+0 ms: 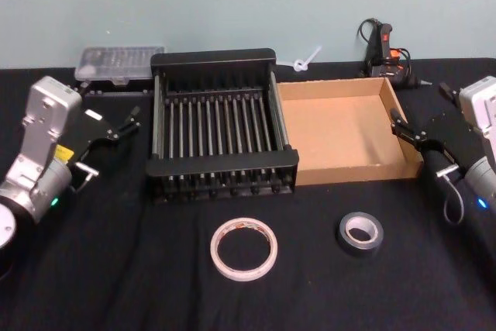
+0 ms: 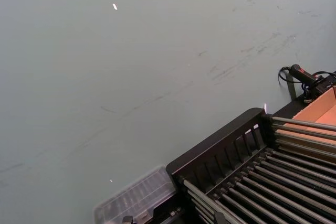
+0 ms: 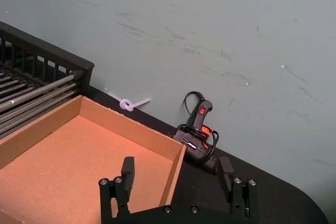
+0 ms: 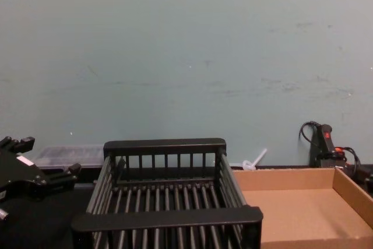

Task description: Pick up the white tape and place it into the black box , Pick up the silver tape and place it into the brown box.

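The black box sits centre frame with the brown box touching its right side, both empty. The white tape and silver tape lie flat below them. The left gripper and right gripper hang spread apart, flanking the boxes, likely ready to reach down.

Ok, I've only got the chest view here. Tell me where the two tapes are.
Observer: Both lie flat on the black cloth, nearer the robot than the boxes: the white tape before the black box, the silver tape before the brown box.
Operator: Report both box contents.
Observer: Both look empty.
Operator: Give me the grippers.
Observer: The left gripper hangs open left of the black box; the right gripper hangs open at the brown box's right wall.
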